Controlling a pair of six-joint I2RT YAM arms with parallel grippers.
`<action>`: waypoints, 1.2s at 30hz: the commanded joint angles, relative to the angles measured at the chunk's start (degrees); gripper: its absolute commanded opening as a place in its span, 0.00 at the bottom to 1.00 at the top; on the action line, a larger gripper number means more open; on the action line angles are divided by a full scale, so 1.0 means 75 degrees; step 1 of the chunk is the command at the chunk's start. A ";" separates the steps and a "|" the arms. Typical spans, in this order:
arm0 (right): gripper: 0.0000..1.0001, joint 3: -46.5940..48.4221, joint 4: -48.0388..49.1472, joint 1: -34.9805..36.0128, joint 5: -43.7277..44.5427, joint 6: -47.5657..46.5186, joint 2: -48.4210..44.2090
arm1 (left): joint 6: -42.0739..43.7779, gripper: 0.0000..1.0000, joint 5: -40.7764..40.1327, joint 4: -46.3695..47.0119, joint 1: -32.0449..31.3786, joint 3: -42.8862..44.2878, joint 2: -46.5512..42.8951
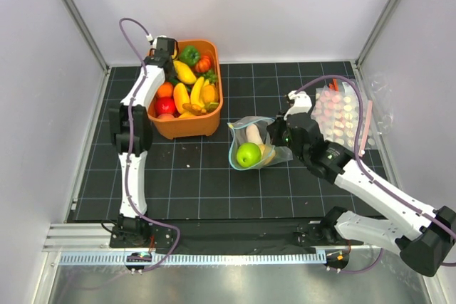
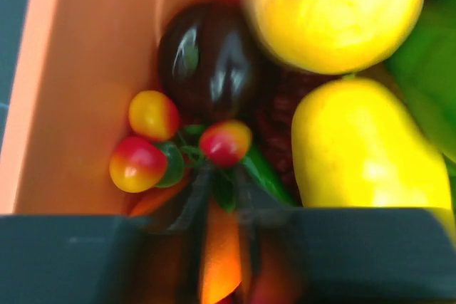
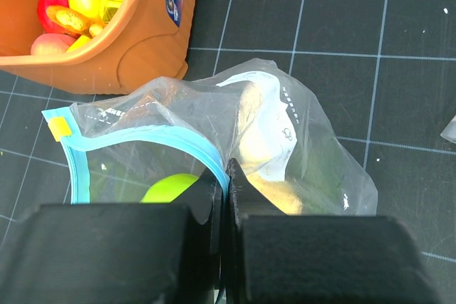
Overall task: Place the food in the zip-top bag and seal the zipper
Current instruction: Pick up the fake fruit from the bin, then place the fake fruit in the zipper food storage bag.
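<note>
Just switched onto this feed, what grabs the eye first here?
The orange basket heaped with bright toy produce at the mat's back left, with the left gripper dipped into it. Then the green apple inside the zip-top bag at mid-mat, whose teal zipper the right gripper pinches.

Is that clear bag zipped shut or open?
Open. The teal zipper bows apart into a wide mouth, with the green apple showing inside; the right gripper pinches one edge.

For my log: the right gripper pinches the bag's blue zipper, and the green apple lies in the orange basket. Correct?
No: the green apple lies inside the zip-top bag, not the orange basket, as the top external view shows. The right gripper does pinch the zipper.
</note>
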 commanded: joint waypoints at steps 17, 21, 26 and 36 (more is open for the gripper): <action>0.01 -0.0030 0.0428 -0.0028 0.0537 0.0068 -0.0508 | 0.0309 0.00 -0.0026 0.0835 -0.0386 -0.1560 -0.2453; 0.01 -0.0019 0.0405 -0.0028 0.0596 0.0056 -0.0520 | 0.0320 0.00 0.0092 0.0929 -0.0526 -0.1725 -0.2664; 0.01 -0.0019 0.0405 -0.0028 0.0596 0.0044 -0.0578 | 0.0473 0.00 -0.0096 0.0883 -0.1076 -0.1982 -0.3073; 0.01 0.0087 0.0347 -0.0028 0.0373 0.0021 -0.0426 | 0.0613 0.00 0.0442 0.0789 -0.1955 -0.3517 -0.5721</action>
